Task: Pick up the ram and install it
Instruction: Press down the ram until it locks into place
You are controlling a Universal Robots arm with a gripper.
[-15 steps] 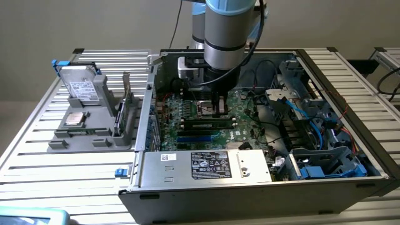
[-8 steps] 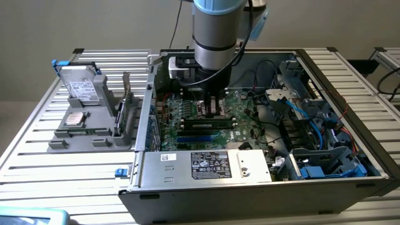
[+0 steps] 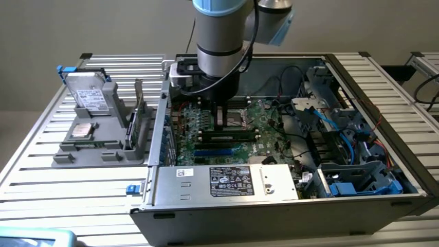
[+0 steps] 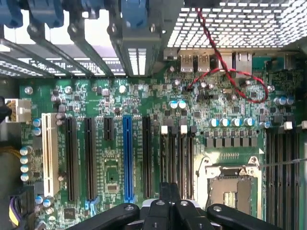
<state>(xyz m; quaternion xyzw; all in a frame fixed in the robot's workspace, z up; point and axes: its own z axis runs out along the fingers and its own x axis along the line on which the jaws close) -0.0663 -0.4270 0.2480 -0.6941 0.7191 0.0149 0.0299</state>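
The ram (image 3: 140, 112), a long green board, stands on edge in a slot on the motherboard, inside the computer case. My gripper (image 3: 219, 119) hangs inside the open case (image 3: 274, 208), low over the green motherboard (image 3: 264, 116) near the processor socket (image 4: 230, 184), close to the ram. In the wrist view the black gripper (image 4: 168, 197) is shut, and nothing shows between its fingers. Long black slots (image 3: 230, 138) lie just in front of it.
A grey holder on the table carries a silver drive (image 3: 89, 95) and a small square chip (image 3: 82, 130). Inside the case are a power supply (image 3: 226, 181), blue and black cables (image 3: 329, 116) and a drive cage (image 3: 357, 177). Red wires (image 4: 230, 76) cross the board near the rear ports.
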